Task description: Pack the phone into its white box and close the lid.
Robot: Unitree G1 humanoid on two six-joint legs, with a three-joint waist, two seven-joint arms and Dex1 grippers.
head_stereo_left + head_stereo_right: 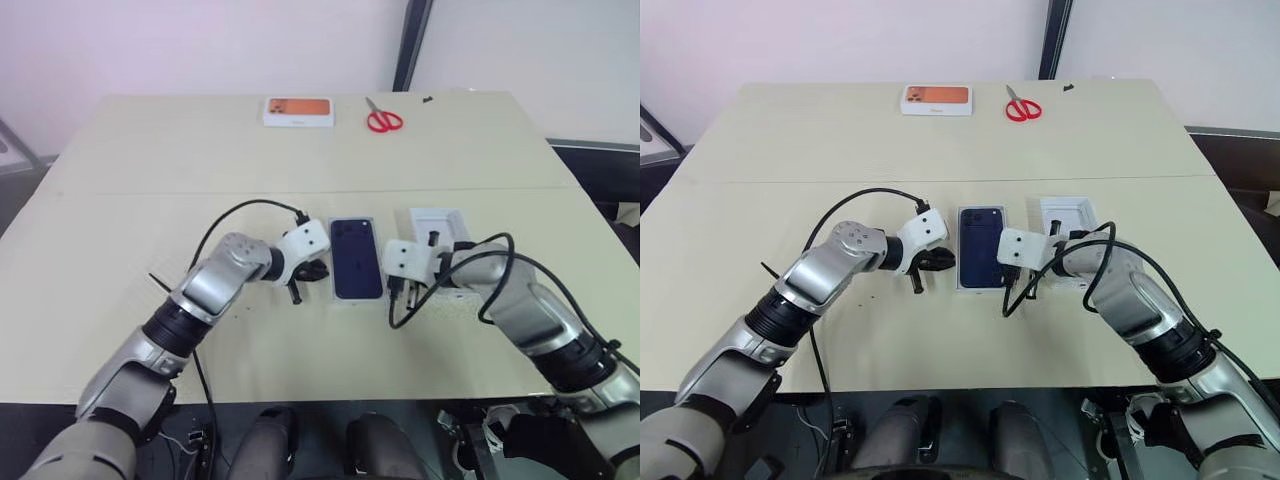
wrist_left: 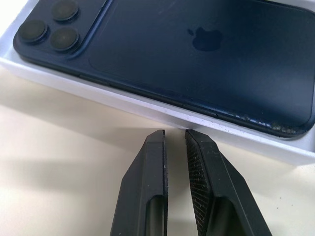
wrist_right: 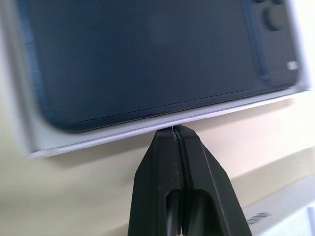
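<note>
The phone (image 1: 357, 257) lay back-up in the white box (image 2: 147, 105) at the middle of the table (image 1: 300, 160). My left claw (image 2: 174, 138) stood just beside the box's left wall, its fingers nearly together and gripping nothing. My right claw (image 3: 174, 130), pressed shut and empty, touched the box's right wall. The lid (image 1: 437, 226) lay inside-up behind my right arm.
</note>
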